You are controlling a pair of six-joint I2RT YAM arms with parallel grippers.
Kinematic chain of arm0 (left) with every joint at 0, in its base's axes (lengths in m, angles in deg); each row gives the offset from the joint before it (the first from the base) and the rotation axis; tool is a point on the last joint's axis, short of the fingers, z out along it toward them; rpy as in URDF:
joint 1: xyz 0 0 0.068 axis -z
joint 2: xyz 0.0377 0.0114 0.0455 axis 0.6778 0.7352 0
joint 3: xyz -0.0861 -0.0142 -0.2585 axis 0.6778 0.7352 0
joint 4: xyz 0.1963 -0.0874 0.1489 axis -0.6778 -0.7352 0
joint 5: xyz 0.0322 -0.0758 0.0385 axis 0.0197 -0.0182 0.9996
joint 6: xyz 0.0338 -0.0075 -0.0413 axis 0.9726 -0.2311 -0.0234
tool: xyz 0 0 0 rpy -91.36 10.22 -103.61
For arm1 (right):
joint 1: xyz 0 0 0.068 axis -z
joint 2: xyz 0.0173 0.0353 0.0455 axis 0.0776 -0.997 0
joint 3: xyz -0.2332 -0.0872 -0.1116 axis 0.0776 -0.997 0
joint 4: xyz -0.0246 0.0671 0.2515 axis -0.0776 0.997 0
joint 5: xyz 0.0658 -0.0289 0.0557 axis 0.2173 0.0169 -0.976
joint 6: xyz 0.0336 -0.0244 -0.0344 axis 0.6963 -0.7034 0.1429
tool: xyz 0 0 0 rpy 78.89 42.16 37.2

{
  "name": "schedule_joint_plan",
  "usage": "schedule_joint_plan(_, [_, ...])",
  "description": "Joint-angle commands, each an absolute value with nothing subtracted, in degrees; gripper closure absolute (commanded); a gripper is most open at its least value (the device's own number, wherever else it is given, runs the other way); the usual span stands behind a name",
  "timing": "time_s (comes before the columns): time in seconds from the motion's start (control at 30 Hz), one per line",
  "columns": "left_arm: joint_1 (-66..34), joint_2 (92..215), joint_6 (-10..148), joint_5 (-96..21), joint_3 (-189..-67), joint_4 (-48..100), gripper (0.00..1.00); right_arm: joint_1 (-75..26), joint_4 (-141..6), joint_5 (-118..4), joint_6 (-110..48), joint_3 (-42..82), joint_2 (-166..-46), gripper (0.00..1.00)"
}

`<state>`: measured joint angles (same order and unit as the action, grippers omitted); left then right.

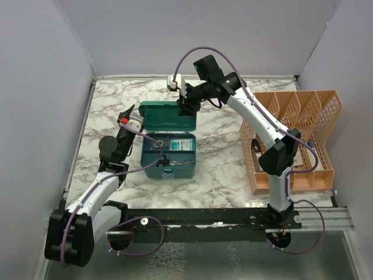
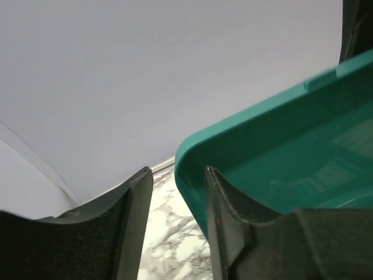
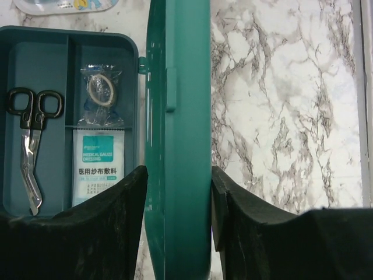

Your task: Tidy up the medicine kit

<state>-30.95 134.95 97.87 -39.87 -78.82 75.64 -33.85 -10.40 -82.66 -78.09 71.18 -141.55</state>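
Note:
The teal medicine kit (image 1: 152,169) lies open mid-table with its lid (image 1: 166,119) standing upright. In the box's tray (image 3: 35,38) are black-handled scissors (image 3: 32,146), a gauze dressing packet (image 3: 98,166) and a small clear packet (image 3: 100,96). My right gripper (image 3: 178,175) reaches down over the lid's top edge (image 3: 180,87), closing on it with a pad on each side. My left gripper (image 2: 177,175) is at the lid's left corner (image 2: 192,169), open. That corner's rim sits between its fingers, against the right finger (image 2: 224,233) and apart from the left one.
An orange mesh file rack (image 1: 291,140) stands at the right edge of the marble table, beside the right arm. A white packet (image 3: 64,4) lies on the table just outside the box's left end. Grey walls close in the back and sides.

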Motion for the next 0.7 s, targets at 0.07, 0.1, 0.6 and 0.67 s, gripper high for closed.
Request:
schedule_joint_plan(0.07, [-30.7, 126.1, 88.7, -33.0, -80.4, 66.9, 0.39, -34.3, -7.5, -87.1, -77.8, 72.7, -139.4, 0.55])
schedule_joint_plan(0.1, [-30.7, 123.9, 87.4, -32.9, -81.1, 63.6, 0.36, -34.4, -7.3, -87.3, -77.7, 72.5, -139.2, 0.55])
schedule_joint_plan(0.6, [-30.7, 109.6, 62.8, -32.0, -102.1, 19.4, 0.27, -36.8, -13.2, -93.3, -73.8, 58.9, -127.9, 0.35])
schedule_joint_plan(0.67, [-30.8, 110.7, 62.4, -30.9, -104.7, 17.5, 0.27, -37.5, -14.8, -94.8, -72.4, 54.9, -125.2, 0.33])
